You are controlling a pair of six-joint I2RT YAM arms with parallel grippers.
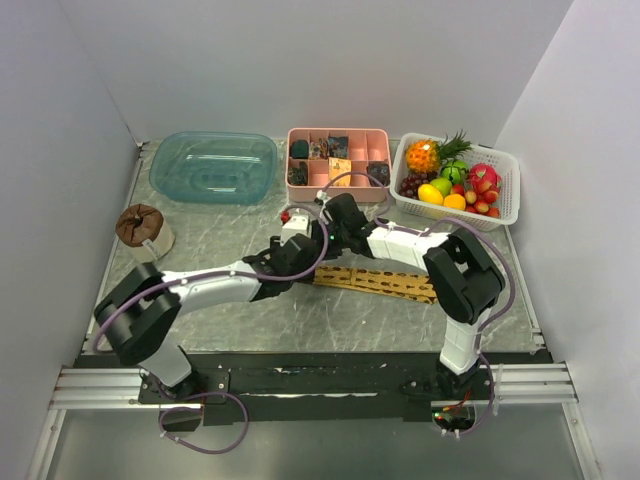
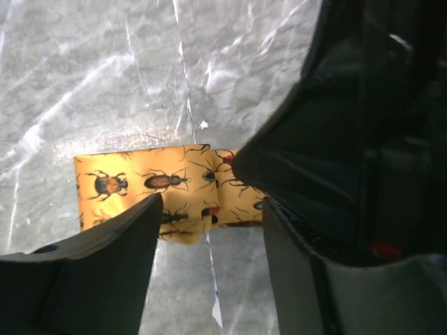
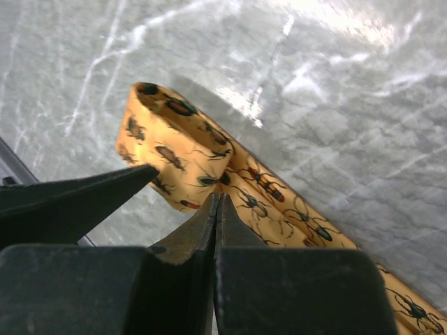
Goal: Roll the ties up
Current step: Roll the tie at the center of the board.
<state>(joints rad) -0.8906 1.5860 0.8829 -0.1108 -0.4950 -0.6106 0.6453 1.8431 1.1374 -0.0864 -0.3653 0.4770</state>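
tie: golden-yellow beetle-patterned cloth necktie (image 1: 385, 283) is laid flat on grey marble table (image 1: 220, 240), just front of pink compartment tray (image 1: 338, 163) | axis: run rightward from folded end | left gripper (image 2: 209, 209): spread wide astride that end, nearest | right gripper (image 3: 218, 202): closed, tips set at fold

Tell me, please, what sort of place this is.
Probably a robotics lab test cell: plain white walls box in a marble-patterned table, an aluminium rail runs along its near edge, and props such as a fruit basket and a pink divided tray sit at the back.
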